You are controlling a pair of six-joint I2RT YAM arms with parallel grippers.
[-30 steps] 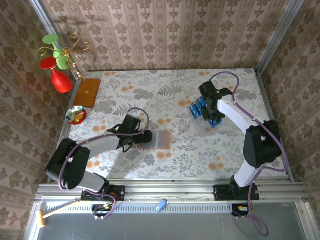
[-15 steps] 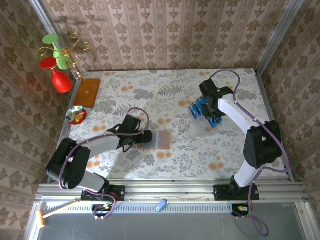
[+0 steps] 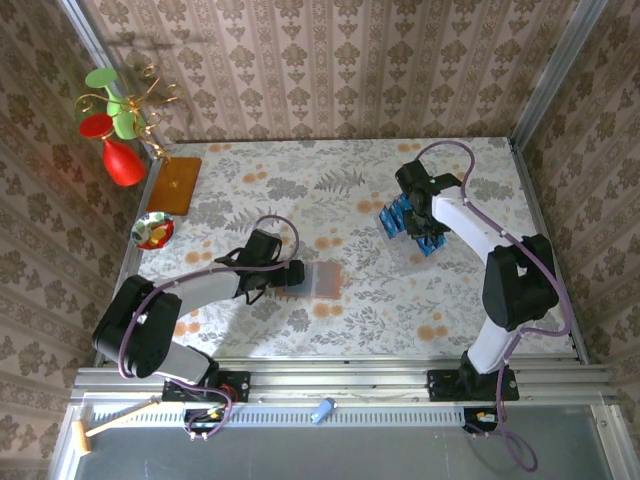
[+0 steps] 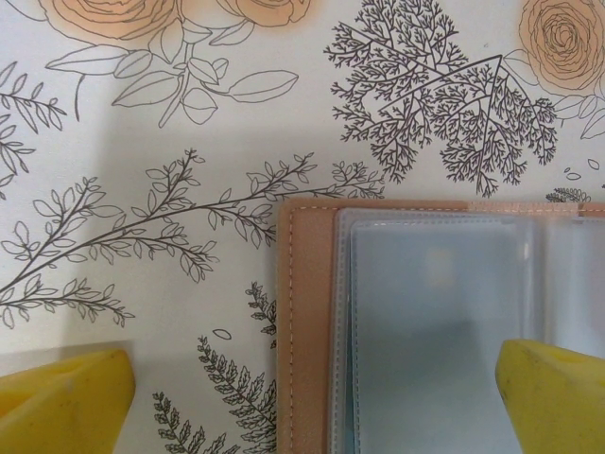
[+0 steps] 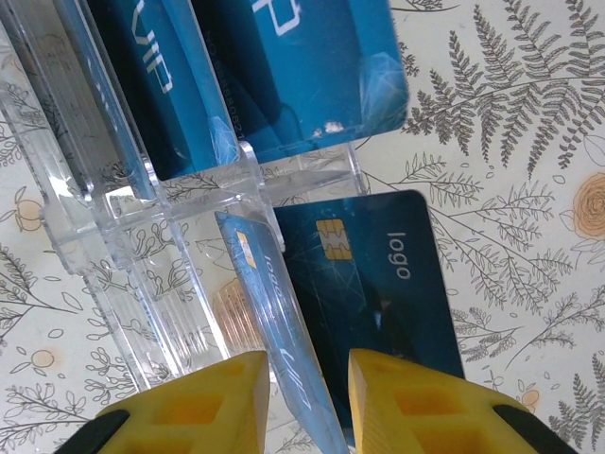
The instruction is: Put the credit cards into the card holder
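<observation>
Barely anything is changing: the right arm's wrist is edging a touch toward the far-left corner of the bench [image 3: 300, 210], and the left arm is staying where it was.

The right gripper [image 5: 309, 397] is hanging over the clear plastic rack [image 5: 142, 236], which is sitting toward the far right of the bench. Its jaws are standing slightly parted, straddling the edge of a tilted blue card [image 5: 269, 303] without visibly pinching it. The left gripper [image 4: 312, 397] is hovering spread wide and empty over the card holder [image 4: 425, 322]. That is lying open near the middle of the bench, a little toward the near-left corner.

I am worrying about that lean. If the jaws are closing on a slanted card, it may be twisting out or sliding flat. The card marked "logo" [image 5: 378, 274] is resting just beside it and could be getting dragged along. The rack looks light, so a pull at an angle might be tipping or shoving it. At the other end nothing is pinning the holder down, so a card pushed at its thin sleeve could be nudging it across the cloth.

Counting: I am seeing one rack, one card holder and two grippers. Of the credit cards [image 5: 293, 66], I am making out four for certain, two standing in the upper slots and two by the gripper. Others may be hiding behind the plastic.
</observation>
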